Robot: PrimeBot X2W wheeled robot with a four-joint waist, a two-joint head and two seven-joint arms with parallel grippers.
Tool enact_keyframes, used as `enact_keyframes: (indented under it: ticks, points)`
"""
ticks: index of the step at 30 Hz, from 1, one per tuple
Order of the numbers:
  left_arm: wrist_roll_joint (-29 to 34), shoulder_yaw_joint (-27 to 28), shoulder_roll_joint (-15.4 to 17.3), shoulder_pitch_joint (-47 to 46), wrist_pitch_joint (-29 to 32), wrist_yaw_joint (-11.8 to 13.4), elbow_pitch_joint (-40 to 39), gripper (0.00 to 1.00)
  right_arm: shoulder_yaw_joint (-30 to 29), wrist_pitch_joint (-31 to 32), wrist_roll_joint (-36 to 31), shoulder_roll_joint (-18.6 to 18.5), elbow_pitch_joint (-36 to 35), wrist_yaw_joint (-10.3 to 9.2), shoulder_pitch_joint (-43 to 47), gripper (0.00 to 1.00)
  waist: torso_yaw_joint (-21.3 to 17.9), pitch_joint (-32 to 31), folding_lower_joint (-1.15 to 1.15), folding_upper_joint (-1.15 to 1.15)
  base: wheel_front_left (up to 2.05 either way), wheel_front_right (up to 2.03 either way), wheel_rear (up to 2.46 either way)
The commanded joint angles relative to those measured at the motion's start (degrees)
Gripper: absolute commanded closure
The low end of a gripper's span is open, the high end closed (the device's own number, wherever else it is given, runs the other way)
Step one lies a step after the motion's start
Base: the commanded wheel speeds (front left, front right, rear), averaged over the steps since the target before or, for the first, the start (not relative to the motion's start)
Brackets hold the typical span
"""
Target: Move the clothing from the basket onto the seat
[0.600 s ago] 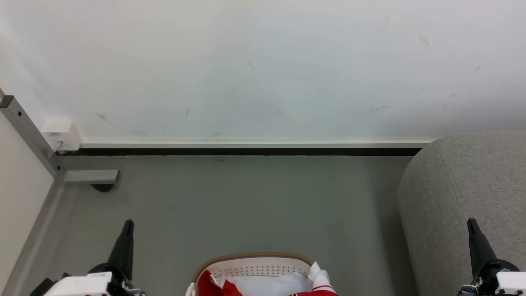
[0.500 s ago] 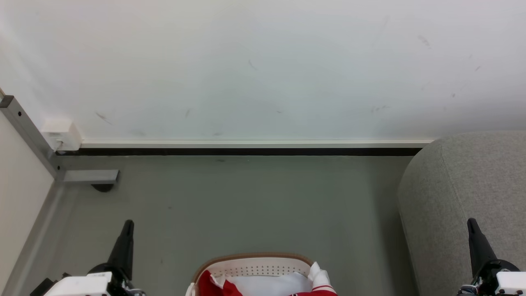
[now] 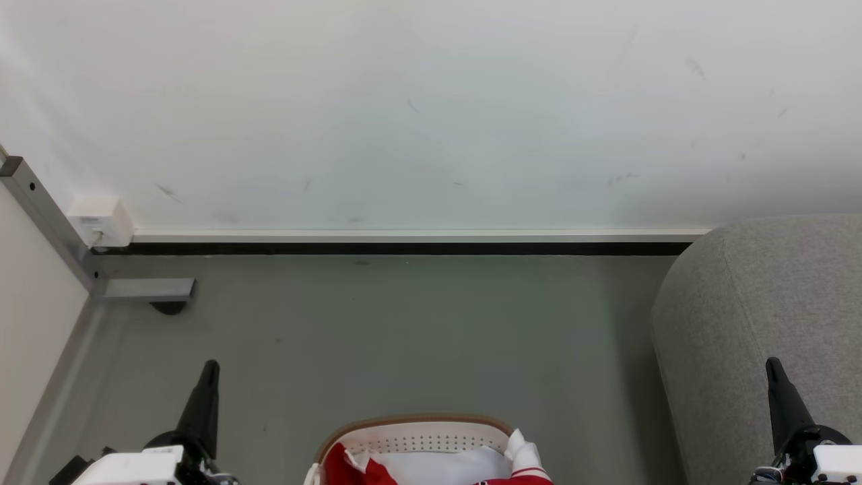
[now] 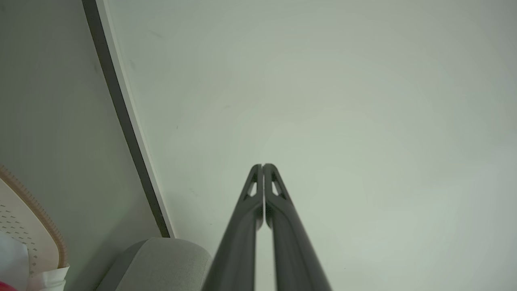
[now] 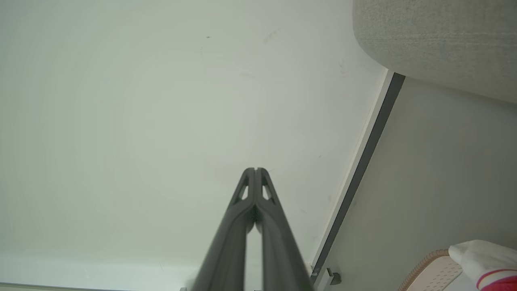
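Noted a white skirting strip [image 3: 417, 236] with a black gap beneath. Above the strip, found a white wall [image 3: 431, 101] with faint dark scuffs; below the strip, grey floor [image 3: 404, 337]. At the strip's left end, recorded a small white box [image 3: 101, 221] touching a slanted grey metal post [image 3: 47, 215]; just below that end, a short grey bar [image 3: 148, 289] over a dark foot [image 3: 168, 308].
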Motion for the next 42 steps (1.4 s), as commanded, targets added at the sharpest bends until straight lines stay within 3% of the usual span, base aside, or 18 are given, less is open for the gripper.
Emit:
enact_keyframes:
  ticks: [1,3,4,15,22,33,42]
  points:
    - [-0.8,0.1,0.1,-0.5,0.1,-0.3,0.0,1.00,-0.2,0.1,-0.3,0.0,0.1,-0.14,-0.7,1.00,0.0,0.0,0.00,0.00,0.00,0.00,0.00]
    - [-0.8,0.1,0.1,-0.5,0.1,-0.3,0.0,1.00,-0.2,0.1,-0.3,0.0,0.1,-0.14,-0.7,1.00,0.0,0.0,0.00,0.00,0.00,0.00,0.00]
    - [0.0,0.0,0.0,0.1,0.0,0.0,0.1,0.00,0.1,0.0,0.0,0.0,0.1,0.00,0.1,0.00,0.0,0.0,0.00,0.00,0.00,0.00,0.00]
    - [0.4,-0.7,-0.3,1.7,-2.3,0.1,-0.5,0.00,2.9,-2.3,-1.0,0.3,-0.9,-0.01,1.1,0.00,0.2,0.0,0.00,0.00,0.00,0.00,0.00]
    - [4.7,-0.5,-0.2,1.8,-4.2,0.4,-2.1,0.00,4.6,-4.2,-3.7,0.2,-2.8,-0.01,1.1,0.00,0.4,-0.1,0.00,0.00,0.00,0.00,0.00]
    - [16.4,-1.0,-0.2,2.6,-6.9,0.4,-5.9,0.00,7.0,-6.9,-12.4,0.1,-4.8,-0.02,1.1,0.00,0.6,-0.3,0.00,0.00,0.00,0.00,0.00]
    - [28.0,-1.6,-0.1,3.5,-8.9,2.5,-8.4,0.00,8.7,-8.9,-24.4,-0.2,-5.5,-0.03,0.3,0.00,0.6,-0.2,0.00,0.00,0.00,0.00,0.00]
